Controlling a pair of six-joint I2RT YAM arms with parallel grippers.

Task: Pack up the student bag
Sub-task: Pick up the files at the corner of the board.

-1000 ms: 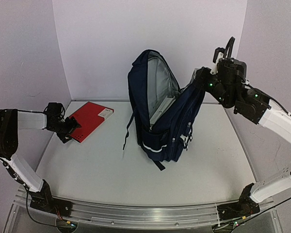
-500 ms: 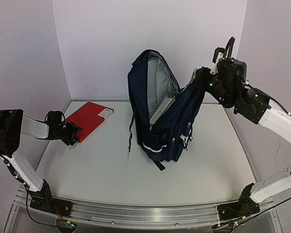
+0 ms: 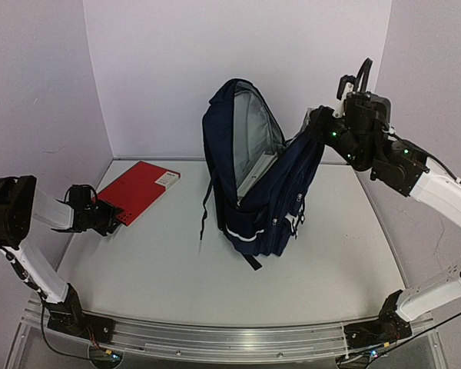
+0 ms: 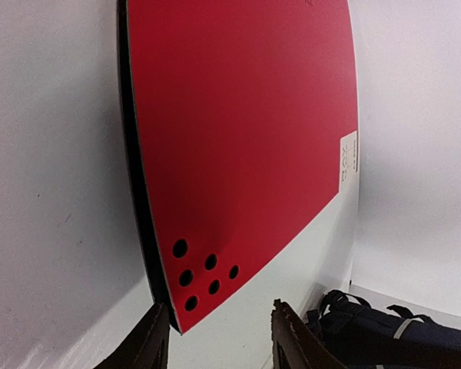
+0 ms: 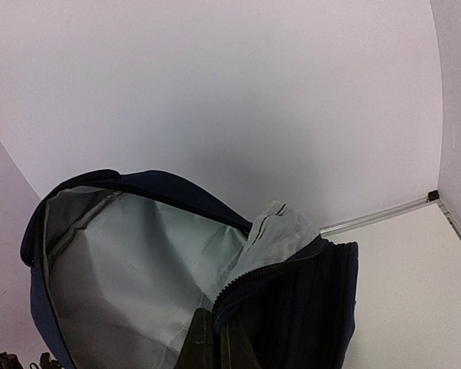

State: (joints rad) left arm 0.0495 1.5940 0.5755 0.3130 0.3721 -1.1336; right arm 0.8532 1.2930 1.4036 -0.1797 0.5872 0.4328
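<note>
The student bag (image 3: 253, 192) stands upright mid-table, navy with a light grey lining (image 5: 138, 261), its main compartment gaping open. My right gripper (image 3: 316, 123) is shut on the zip edge of the front panel (image 5: 292, 284) and holds it pulled away to the right; its fingers (image 5: 203, 346) pinch the fabric. A red book (image 3: 142, 188) lies flat at the far left. My left gripper (image 3: 111, 215) sits low at the book's near corner (image 4: 180, 311), jaws partly apart and straddling that corner, with a gap showing between the right finger (image 4: 288, 338) and the cover.
White walls close off the table at the back and both sides. The book lies close to the left wall. A dark strap (image 3: 206, 207) hangs down the bag's left side.
My left gripper has dropped lower and slid to the book's near corner while its jaws narrowed. The right gripper and the bag's flap have stayed put.
</note>
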